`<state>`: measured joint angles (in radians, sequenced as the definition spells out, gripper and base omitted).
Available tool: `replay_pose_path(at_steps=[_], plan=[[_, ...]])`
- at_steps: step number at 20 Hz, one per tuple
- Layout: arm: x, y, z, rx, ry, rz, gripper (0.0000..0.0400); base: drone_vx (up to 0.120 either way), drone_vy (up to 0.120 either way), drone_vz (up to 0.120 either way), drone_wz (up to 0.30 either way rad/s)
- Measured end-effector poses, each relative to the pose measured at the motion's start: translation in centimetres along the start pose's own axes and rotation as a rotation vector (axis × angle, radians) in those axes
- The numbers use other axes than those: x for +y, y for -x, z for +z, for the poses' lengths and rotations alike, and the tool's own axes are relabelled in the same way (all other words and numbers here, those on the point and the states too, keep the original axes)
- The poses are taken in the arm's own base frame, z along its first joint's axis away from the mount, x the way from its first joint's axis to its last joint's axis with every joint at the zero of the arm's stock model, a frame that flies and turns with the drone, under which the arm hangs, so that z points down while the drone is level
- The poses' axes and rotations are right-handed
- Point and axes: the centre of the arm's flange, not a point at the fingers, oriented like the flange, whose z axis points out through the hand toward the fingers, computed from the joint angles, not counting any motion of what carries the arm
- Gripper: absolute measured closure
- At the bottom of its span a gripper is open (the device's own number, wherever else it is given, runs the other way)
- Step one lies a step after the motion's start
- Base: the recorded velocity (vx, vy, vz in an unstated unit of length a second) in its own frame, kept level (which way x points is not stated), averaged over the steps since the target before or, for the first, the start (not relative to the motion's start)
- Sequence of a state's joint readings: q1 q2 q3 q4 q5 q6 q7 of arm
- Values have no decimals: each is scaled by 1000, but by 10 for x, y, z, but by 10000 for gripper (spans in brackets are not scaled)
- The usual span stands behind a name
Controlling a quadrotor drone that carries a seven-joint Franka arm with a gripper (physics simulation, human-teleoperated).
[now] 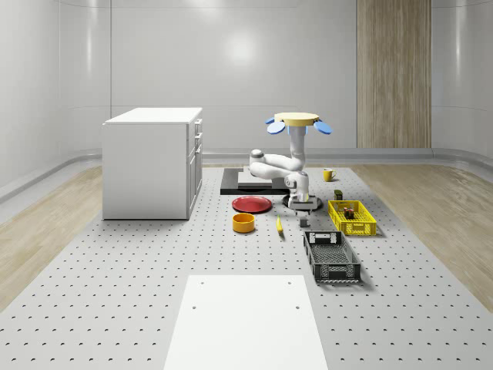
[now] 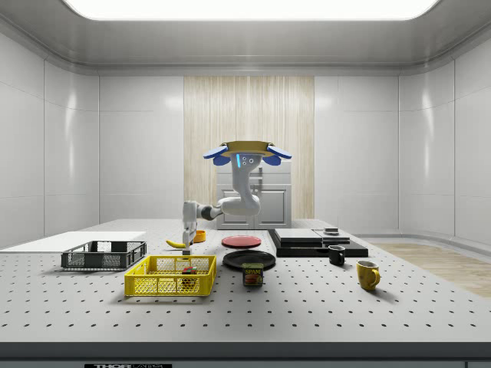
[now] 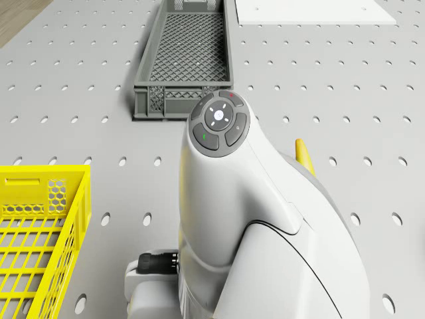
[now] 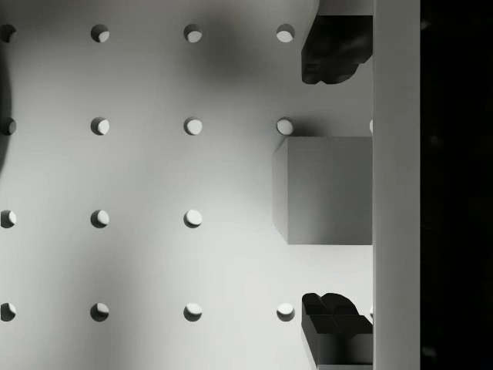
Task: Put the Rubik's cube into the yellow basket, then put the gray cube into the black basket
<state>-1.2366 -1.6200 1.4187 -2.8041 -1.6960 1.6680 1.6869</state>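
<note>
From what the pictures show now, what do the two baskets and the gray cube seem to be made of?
The yellow basket and black basket look like moulded plastic: thin lattice walls, even matte colour. The gray cube, between the open gripper fingertips, shows flat, matte faces with sharp edges; plastic or painted wood, I cannot tell which.

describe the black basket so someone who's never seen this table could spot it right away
On the big perforated gray table, look at the whole-scene view's right half, in front of the drone and its white arm. The black basket is the long, dark mesh crate nearest that camera, just in front of the yellow basket. Same crate shape as its yellow neighbour, but dark gray-black.
</note>
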Motion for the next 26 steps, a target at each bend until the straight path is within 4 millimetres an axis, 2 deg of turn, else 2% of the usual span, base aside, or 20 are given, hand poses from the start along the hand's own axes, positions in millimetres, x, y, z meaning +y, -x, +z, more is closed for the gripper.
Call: replay_pose_path(at_steps=[12,14,17,21,26], plan=[[-12,-12,27,0,0,0,0,0,0,0,0],[-12,-12,29,0,0,0,59,0,0,0,0],[-12,-12,31,0,0,0,107,0,0,0,0],[-13,-13,32,0,0,0,134,0,0,0,0],[-13,-13,33,0,0,0,145,0,0,0,0]])
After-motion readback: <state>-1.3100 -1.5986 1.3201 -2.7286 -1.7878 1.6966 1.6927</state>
